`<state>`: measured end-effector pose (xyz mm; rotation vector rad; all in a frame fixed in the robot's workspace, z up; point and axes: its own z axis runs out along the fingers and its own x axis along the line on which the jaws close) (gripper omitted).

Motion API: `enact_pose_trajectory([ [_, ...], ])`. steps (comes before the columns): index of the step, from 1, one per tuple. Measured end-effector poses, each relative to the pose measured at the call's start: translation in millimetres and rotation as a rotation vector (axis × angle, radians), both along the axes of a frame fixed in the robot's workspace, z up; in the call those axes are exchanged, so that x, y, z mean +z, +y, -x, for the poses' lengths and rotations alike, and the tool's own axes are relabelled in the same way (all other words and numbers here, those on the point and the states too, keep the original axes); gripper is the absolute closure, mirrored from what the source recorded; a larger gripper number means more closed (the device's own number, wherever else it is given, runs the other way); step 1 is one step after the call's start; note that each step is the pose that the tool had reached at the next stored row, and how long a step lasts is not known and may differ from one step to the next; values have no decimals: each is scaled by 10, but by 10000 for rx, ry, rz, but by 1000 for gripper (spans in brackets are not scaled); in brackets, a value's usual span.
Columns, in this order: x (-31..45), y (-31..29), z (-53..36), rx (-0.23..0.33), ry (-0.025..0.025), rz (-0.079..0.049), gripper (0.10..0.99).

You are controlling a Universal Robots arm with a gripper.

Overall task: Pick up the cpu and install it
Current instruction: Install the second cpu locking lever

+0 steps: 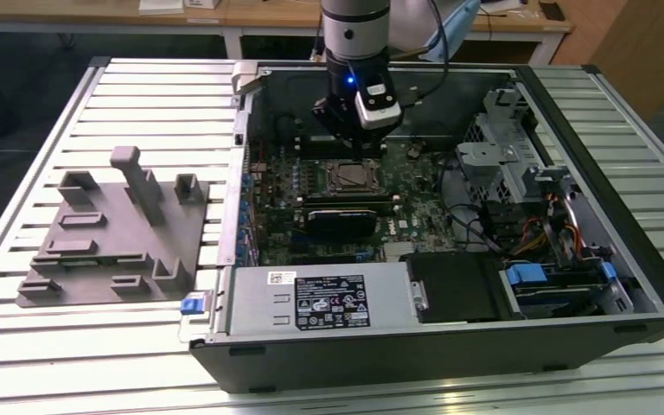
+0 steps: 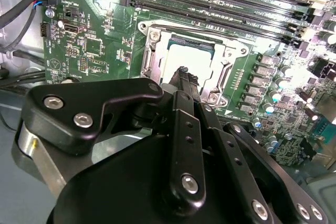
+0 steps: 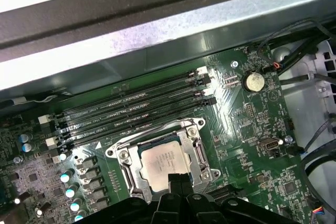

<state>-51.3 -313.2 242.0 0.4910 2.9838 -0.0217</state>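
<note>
The cpu (image 3: 163, 162) is a pale silver square lying flat inside the dark socket frame (image 3: 127, 170) on the green motherboard. It also appears in the second wrist view as the cpu (image 2: 190, 57) and, small, in the exterior view as the cpu (image 1: 353, 175). My gripper (image 1: 362, 145) hangs inside the open computer case just above the socket's far side. In both wrist views its black fingers are pressed together, with the gripper (image 3: 179, 178) tip over the chip's edge and nothing held. In the second wrist view the gripper (image 2: 182, 73) hides part of the chip.
Memory slots (image 3: 131, 114) run beside the socket. A grey tray with upright blocks (image 1: 113, 233) lies on the slatted table at the exterior view's left. The power supply (image 1: 321, 298), drive cage (image 1: 517, 173) and cables crowd the case's near and right sides.
</note>
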Motion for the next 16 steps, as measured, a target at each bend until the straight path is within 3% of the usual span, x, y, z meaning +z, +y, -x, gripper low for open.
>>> enact_pose_trajectory([
  [8, 22, 0, 0, 0, 0, 0, 980],
  [16, 130, 0, 0, 0, 0, 1, 980],
])
